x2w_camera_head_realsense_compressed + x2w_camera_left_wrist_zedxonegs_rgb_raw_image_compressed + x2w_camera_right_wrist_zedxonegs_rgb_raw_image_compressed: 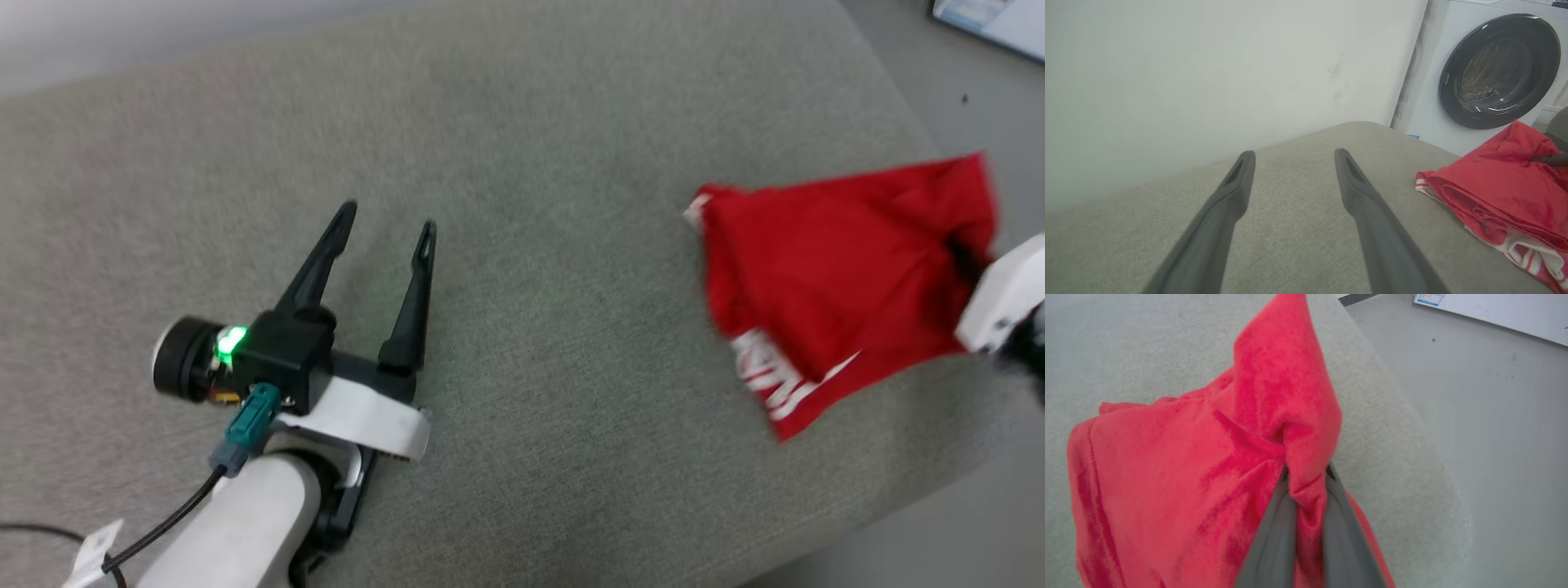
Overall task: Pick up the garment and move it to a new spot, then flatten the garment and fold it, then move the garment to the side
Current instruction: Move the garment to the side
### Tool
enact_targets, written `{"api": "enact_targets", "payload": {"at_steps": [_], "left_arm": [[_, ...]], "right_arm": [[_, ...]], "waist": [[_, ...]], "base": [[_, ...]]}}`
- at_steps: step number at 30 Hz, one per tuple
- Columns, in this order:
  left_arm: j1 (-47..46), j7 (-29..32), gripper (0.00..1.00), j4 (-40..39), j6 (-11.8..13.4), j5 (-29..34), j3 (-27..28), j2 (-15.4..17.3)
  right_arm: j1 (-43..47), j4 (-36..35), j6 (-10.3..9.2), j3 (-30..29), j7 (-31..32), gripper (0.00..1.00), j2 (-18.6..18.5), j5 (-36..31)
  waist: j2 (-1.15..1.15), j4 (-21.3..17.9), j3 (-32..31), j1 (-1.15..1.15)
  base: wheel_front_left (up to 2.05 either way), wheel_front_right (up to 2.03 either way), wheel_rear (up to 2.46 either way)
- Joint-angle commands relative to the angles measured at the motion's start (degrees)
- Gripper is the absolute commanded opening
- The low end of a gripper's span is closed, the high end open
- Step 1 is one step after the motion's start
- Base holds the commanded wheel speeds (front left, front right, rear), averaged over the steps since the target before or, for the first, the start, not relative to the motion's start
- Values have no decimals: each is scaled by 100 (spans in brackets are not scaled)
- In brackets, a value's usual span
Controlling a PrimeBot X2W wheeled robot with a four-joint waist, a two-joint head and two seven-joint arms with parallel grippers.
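The right gripper (pixel 1306 470) has its two long fingers pressed together on a bunched ridge of the garment (pixel 1167 477). Red cloth is squeezed between the fingers and rises past their tips in a peak. The rest of the shirt spreads to the left of the fingers and down onto the grey padded surface (pixel 531 147). A pinch on one raised fold like this suits dragging or lifting the whole bundle with one arm; spreading it would want two grips. Just to the right of those fingers the padding ends and the bare floor (pixel 1494 437) begins, so the shirt lies close to the surface's edge.

In the head view the garment looks compact and layered. Its striped sleeve trim (pixel 771 380) shows at the end away from the clamping fingers. That suggests the folding is probably done and the step in hand is shifting it aside, though I cannot be sure of this.

The left gripper (pixel 389 219) has its fingers spread wide with nothing between them, only padding beneath and ahead of the tips. The shirt sits well off to the right of its right finger, not touching it. This arm seems to be held clear so the other can work alone. A washing machine (pixel 1498 69) stands beyond the fingertips, up and to the right, past the far edge of the padding.

The risk I see is that the lower layers slip from so small a pinch and the fold comes undone.
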Motion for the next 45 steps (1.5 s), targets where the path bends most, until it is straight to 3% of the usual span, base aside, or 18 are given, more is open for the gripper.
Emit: {"api": "enact_targets", "payload": {"at_steps": [1,7,11,12,13,14,21,29,36,45], "left_arm": [[-268,48,100,-40,-61,97,-30,42],[-855,210,100,-109,-227,324,-160,55],[-1038,235,100,-124,-266,409,-200,51],[-1059,243,100,-125,-264,419,-210,45],[-1077,245,100,-118,-261,422,-217,42],[-1087,250,100,-110,-253,415,-218,37],[-946,169,100,15,-205,332,-217,26],[-409,-176,100,303,-55,24,-110,-117],[333,-428,100,521,139,-363,51,-232],[991,-565,100,695,310,-654,255,-244]], "right_arm": [[-308,154,-4,-178,-243,0,-174,-81],[-994,714,-3,-787,-931,0,-640,-339],[-1201,1086,-4,-1014,-1300,0,-729,-539],[-1235,1191,-4,-1056,-1385,16,-708,-580],[-1265,1292,-3,-1092,-1475,42,-664,-611],[-1293,1399,-3,-1146,-1579,100,-628,-620],[-1359,2077,-4,-1456,-2481,100,-691,-979],[-1076,2147,-4,-1209,-2968,100,-661,-1371],[-393,1491,-3,-839,-3160,100,-364,-1516],[988,-137,-4,-645,-3005,100,274,-1631]], "waist": [[0,7,707,-1],[0,287,1328,-1],[0,399,1525,-1],[0,418,1555,-1],[0,431,1571,-1],[0,443,1581,-1],[0,475,1373,-1],[0,529,400,-1],[0,723,-539,-1],[0,1285,-1272,-1]], "base": [[0,0,0],[0,0,0],[0,0,0],[0,0,0],[0,0,0],[0,0,0],[0,0,0],[0,0,0],[0,0,0],[0,0,0]]}}
